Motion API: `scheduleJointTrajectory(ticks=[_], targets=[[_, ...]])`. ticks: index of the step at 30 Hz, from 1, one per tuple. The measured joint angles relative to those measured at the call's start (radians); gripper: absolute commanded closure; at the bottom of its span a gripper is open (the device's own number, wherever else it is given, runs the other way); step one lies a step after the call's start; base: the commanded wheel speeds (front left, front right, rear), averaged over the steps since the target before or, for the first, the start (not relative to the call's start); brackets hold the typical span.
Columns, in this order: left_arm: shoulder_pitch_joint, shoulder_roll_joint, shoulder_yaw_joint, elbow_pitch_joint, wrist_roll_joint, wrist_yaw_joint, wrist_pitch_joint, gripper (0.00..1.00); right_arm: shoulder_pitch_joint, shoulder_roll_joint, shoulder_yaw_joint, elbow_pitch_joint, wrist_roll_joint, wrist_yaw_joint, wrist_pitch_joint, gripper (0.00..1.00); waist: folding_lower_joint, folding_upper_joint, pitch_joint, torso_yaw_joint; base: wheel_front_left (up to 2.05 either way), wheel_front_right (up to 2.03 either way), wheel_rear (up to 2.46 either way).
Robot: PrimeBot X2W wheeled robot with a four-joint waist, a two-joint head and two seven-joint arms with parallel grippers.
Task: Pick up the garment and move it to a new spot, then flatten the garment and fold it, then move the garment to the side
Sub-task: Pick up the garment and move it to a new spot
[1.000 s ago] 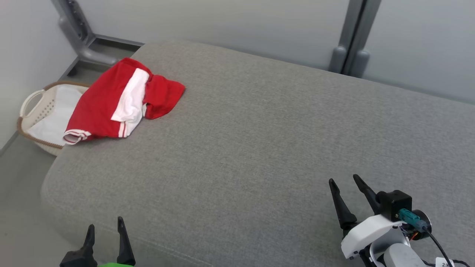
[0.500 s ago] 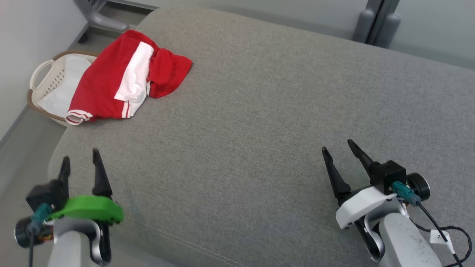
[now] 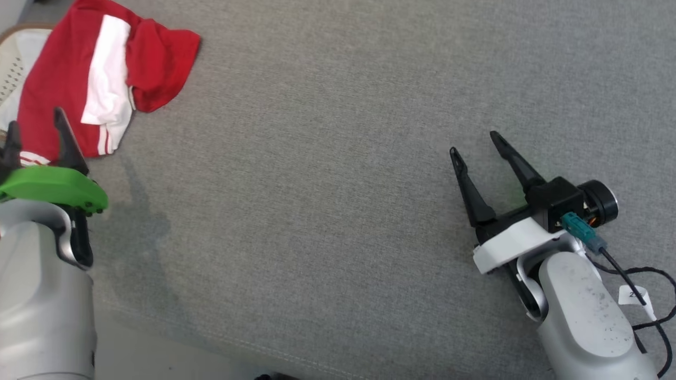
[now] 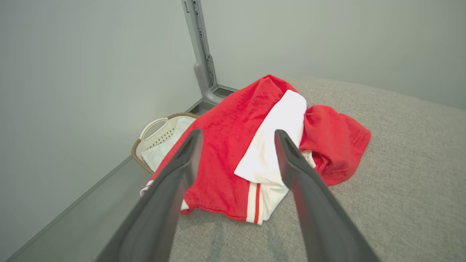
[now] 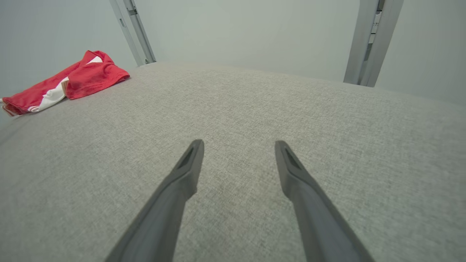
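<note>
Hovering just short of the crumpled red jersey [image 4: 222,145], the left gripper [image 4: 237,133] has its two dark fingers spread wide with nothing between them. The shirt lies right ahead of its tips, bunched at the corner of the grey cushion [image 3: 317,158], with a white laundry basket [image 4: 150,126] beyond it. The right gripper [image 3: 473,142] is likewise spread and empty, well off to the side over bare fabric. I'd say the first pick-up is under way but not yet made. Next, the left fingers need to drop onto a raised fold and pinch it.
</note>
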Motion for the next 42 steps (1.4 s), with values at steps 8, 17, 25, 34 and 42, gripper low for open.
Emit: scheduleJointTrajectory(ticks=[8,17,25,34,42], targets=[[-0.132,0.071,0.006,0.193,-0.037,-0.007,0.000,0.00,-0.040,-0.015,0.012,-0.061,0.000,0.000,-0.001,0.00,0.0000,0.0000,0.102,-0.069,0.00,0.00,0.00],[-0.223,0.095,0.001,0.347,-0.127,-0.008,0.073,0.00,-0.075,-0.019,0.006,-0.105,0.001,0.002,-0.008,0.00,0.0000,0.0000,0.182,-0.145,0.00,0.00,0.00],[-0.234,0.119,-0.041,0.387,-0.122,-0.008,0.059,1.00,-0.087,-0.012,-0.010,-0.094,0.002,0.002,-0.009,0.00,0.0000,0.0001,0.185,-0.176,0.00,0.00,0.00],[-0.259,0.117,-0.146,0.217,-0.076,-0.008,0.007,1.00,-0.043,-0.002,-0.050,-0.038,0.020,0.000,-0.003,0.00,0.0000,0.0001,0.100,-0.179,0.00,0.00,0.00],[-0.254,0.095,-0.253,-0.105,-0.061,-0.008,0.004,1.00,0.024,0.016,-0.059,-0.012,0.048,0.000,0.000,0.00,0.0000,0.0001,-0.003,-0.208,0.00,0.00,0.00]])
